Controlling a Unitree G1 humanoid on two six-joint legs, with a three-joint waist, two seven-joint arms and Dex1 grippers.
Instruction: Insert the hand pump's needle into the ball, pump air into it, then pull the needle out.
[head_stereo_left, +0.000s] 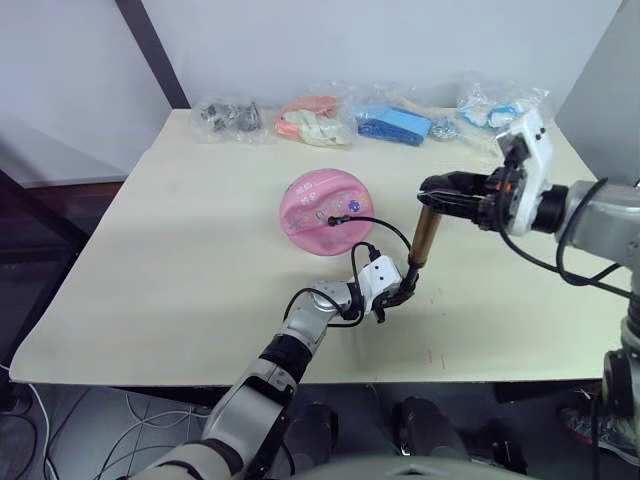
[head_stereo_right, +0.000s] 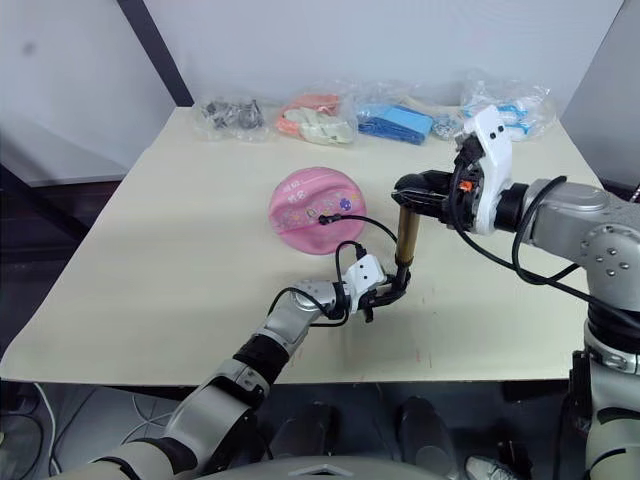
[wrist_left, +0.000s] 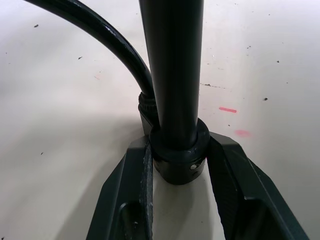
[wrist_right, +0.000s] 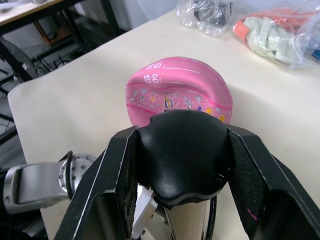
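The pink ball (head_stereo_left: 322, 210) lies sagging at the table's middle. The hand pump (head_stereo_left: 424, 236) stands upright to its right, gold barrel showing. My left gripper (head_stereo_left: 404, 291) is shut on the pump's black bottom cap (wrist_left: 180, 156), one finger (wrist_left: 125, 200) on each side. My right gripper (head_stereo_left: 428, 190) is shut on the black T-handle (wrist_right: 182, 155) on top. The thin black hose (head_stereo_left: 385, 226) arcs from the pump's base to the ball. The needle's black fitting (head_stereo_left: 336, 220) sits against the ball's near side, and the pin itself is hidden.
Several clear bags line the table's far edge: dark parts (head_stereo_left: 230, 118), orange and white items (head_stereo_left: 315, 120), blue items (head_stereo_left: 398, 125) and another bag (head_stereo_left: 497, 105). Bare tabletop (head_stereo_left: 180, 270) stretches left of the ball. The table's near edge runs beneath my left arm.
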